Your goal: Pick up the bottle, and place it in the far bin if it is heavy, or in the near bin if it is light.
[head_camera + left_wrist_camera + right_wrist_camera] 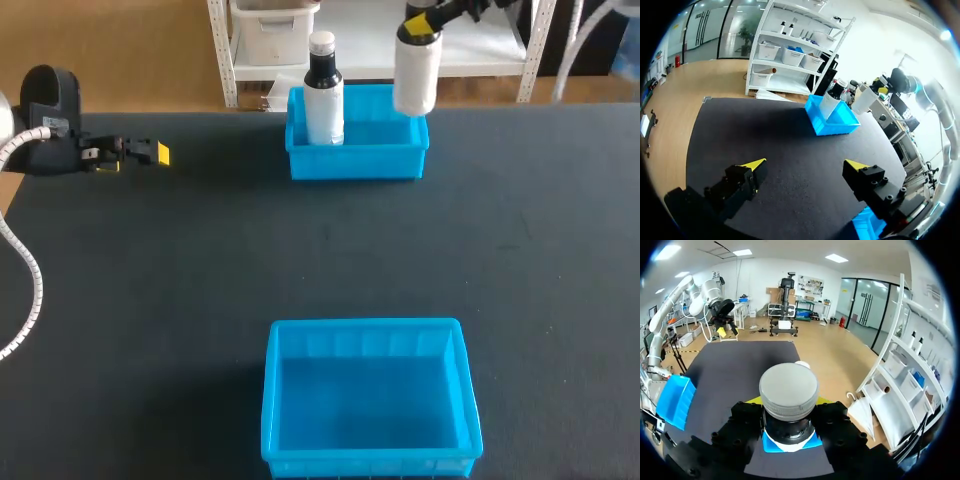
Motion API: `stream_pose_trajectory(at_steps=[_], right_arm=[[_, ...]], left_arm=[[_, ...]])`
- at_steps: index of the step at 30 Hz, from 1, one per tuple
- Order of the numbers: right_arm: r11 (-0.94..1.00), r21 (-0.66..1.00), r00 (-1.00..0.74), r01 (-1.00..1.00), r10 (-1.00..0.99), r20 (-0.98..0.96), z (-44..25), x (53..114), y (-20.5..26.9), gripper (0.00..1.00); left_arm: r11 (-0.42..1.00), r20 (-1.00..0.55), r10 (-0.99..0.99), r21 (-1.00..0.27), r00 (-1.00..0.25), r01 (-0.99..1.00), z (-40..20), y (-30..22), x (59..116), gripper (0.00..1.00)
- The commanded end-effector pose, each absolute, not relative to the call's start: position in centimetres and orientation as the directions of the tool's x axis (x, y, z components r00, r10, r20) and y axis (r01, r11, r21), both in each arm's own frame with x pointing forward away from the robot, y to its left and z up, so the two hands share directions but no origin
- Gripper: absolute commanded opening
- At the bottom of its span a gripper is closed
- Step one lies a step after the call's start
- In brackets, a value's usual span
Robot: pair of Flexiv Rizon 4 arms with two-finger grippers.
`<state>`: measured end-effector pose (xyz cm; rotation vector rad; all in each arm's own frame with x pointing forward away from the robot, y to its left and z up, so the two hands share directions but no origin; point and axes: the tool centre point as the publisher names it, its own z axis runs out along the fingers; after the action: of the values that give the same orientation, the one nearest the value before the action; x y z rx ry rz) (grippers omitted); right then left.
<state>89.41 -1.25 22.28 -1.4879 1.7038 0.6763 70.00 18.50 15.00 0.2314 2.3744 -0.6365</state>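
Observation:
A white bottle hangs upright over the right part of the far blue bin, with my right gripper shut on its top. In the right wrist view its grey cap fills the space between the fingers of the right gripper, and a bit of the far bin shows below. A second bottle, white with a black neck, stands inside the far bin at its left. The near blue bin sits by the front edge. My left gripper is open over the table's left side, with nothing between its fingers.
The black table stretches between the two bins. From the left wrist view the far bin, the bottle inside it and the held bottle lie well ahead of the fingers.

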Motion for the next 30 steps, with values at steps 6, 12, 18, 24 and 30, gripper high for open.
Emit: stream_pose_trajectory(at_steps=[6, 12, 18, 24, 30], right_arm=[[0.091, -0.027, -0.028, -0.995, -0.556, -0.831, 20.5, 92.6, 0.6, 0.0], [0.076, -0.015, -0.029, -0.997, -0.551, -0.834, 19.4, 93.0, 1.1, 0.0], [0.06, -0.001, -0.032, -0.998, -0.55, -0.835, 18.2, 93.2, 1.4, 0.0], [0.049, 0.016, -0.04, -0.999, -0.545, -0.838, 17.1, 93.2, 1.6, 0.0], [0.044, 0.031, -0.05, -0.999, -0.541, -0.839, 15.9, 93.5, 1.7, 0.0]], left_arm=[[0.866, -0.642, 0.0, -0.383, -0.767, 0.321, 15.0, 18.5, 70.0, 1.0], [0.866, -0.642, 0.0, -0.383, -0.767, 0.321, 15.0, 18.5, 70.0, 1.0], [0.866, -0.642, 0.0, -0.383, -0.767, 0.321, 15.0, 18.5, 70.0, 1.0], [0.866, -0.642, 0.0, -0.383, -0.767, 0.321, 15.0, 18.5, 70.0, 1.0], [0.866, -0.642, 0.0, -0.383, -0.767, 0.321, 15.0, 18.5, 70.0, 1.0]])
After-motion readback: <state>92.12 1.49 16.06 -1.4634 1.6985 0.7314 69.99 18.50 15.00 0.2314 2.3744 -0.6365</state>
